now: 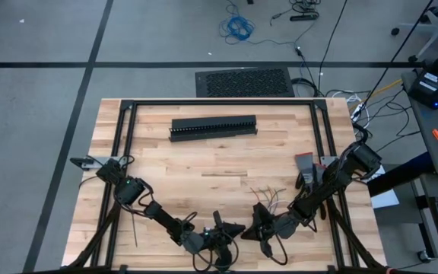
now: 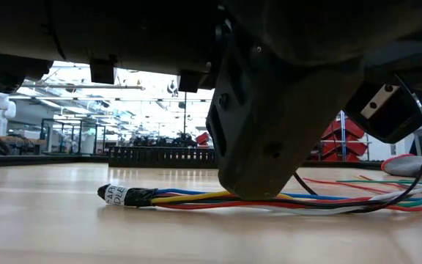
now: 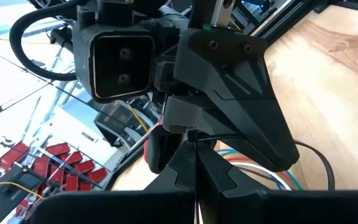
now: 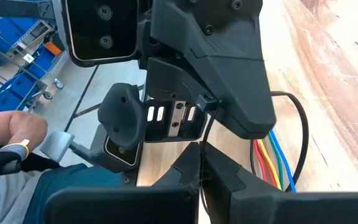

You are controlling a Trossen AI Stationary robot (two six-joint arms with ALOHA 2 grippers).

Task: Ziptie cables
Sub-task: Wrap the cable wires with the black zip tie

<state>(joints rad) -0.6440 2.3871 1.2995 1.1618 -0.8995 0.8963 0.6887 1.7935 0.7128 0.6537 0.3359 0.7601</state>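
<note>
The cables (image 2: 218, 198) are a bundle of coloured wires lying on the wood near the table's front edge, with a black-taped, labelled end (image 2: 127, 195) and splayed ends (image 1: 268, 196). A thin dark ziptie (image 4: 303, 134) curves in a loop around them (image 3: 303, 149). My left gripper (image 1: 230, 228) and right gripper (image 1: 258, 224) meet tip to tip just above the bundle. Both are shut on the ziptie. In the low view a gripper body hides the middle of the bundle. My left gripper (image 3: 194, 152) pinches a straight stretch of the ziptie (image 3: 194, 138) between its two fingers. The fingers lie about level and point toward the right gripper. From there the strip runs on into the loop over the wires (image 3: 272, 177). My right gripper (image 4: 202, 149) pinches the same thin strip (image 4: 206, 127) between its two fingers, right in front of the left gripper's fingers. It comes slanting down from the table's right. The loop curves past the coloured wires (image 4: 269, 158), which stay on the table.
A long black slotted duct (image 1: 213, 126) lies at the far middle, inside a black frame (image 1: 219, 102). Grey work gloves lie at the right. A thin dark strip (image 1: 223, 173) of wood grain shows mid-table. A person's hand (image 4: 17, 130) shows beyond the table.
</note>
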